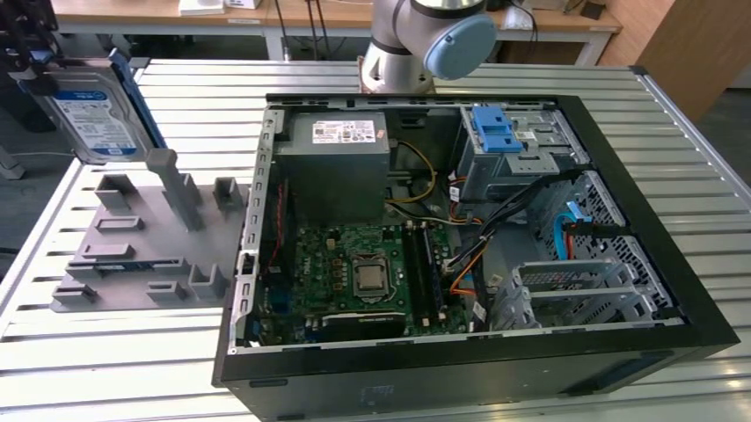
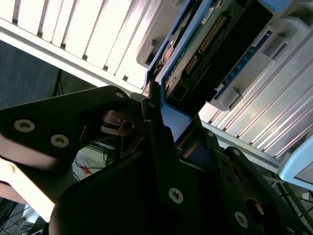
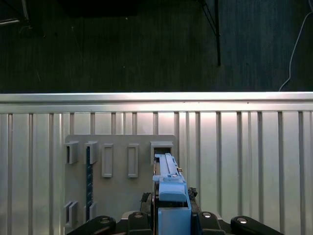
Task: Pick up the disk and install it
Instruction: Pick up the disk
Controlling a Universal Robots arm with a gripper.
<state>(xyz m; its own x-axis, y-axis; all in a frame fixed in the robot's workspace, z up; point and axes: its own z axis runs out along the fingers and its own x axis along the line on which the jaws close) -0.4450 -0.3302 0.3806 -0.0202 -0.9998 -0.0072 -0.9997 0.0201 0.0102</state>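
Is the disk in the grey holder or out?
Out: the disk is held above the grey holder by the end effector.

Disk point(image 1: 104, 132) carries a white-and-blue label point(image 1: 97, 112); print too fine to read. Power-supply box point(image 1: 340, 167) has a white sticker point(image 1: 343, 132), likewise unreadable. No legible text anywhere.

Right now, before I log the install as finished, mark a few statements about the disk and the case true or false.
1. The gripper is shut on the disk. True.
2. The disk sits in the drive cage. False: it is held by the grey holder, outside the case.
3. The disk is held upright, not flat. True.
4. The case is closed. False: it is open, with the motherboard showing.
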